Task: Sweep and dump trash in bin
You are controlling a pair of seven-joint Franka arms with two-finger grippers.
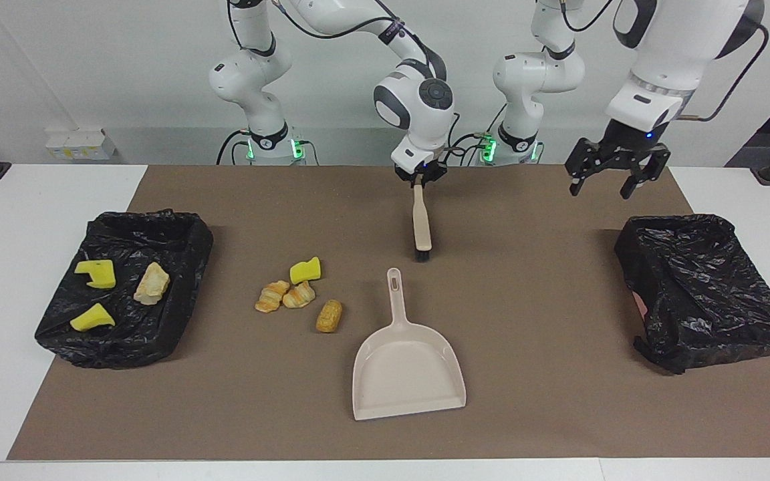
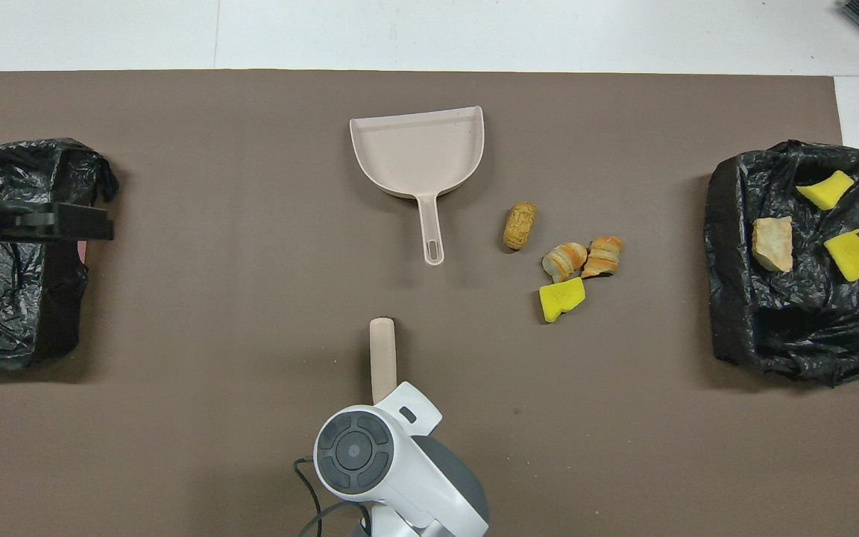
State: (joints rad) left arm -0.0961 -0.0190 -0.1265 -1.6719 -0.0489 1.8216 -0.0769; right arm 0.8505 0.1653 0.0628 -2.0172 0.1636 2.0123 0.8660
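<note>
The beige-handled brush [image 1: 422, 224] is held over the brown mat with its black bristles [image 1: 423, 254] pointing toward the dustpan [image 1: 405, 367]. My right gripper [image 1: 420, 175] is shut on the end of the brush handle [image 2: 382, 350] nearest the robots; the wrist hides it from overhead. Loose trash sits beside the dustpan handle, toward the right arm's end: a yellow sponge chunk [image 1: 305, 270], two croissants [image 1: 285, 295] and a golden pastry [image 1: 329, 315]. My left gripper [image 1: 611, 175] hangs open over the mat by the bin [image 1: 699, 287] at its end.
A black-bagged bin [image 1: 178, 230] at the right arm's end holds two yellow sponge chunks [image 1: 95, 273] and a pale lump [image 1: 151, 282]. The brown mat [image 1: 545, 401] covers most of the white table. The dustpan [image 2: 418, 149] lies open side away from the robots.
</note>
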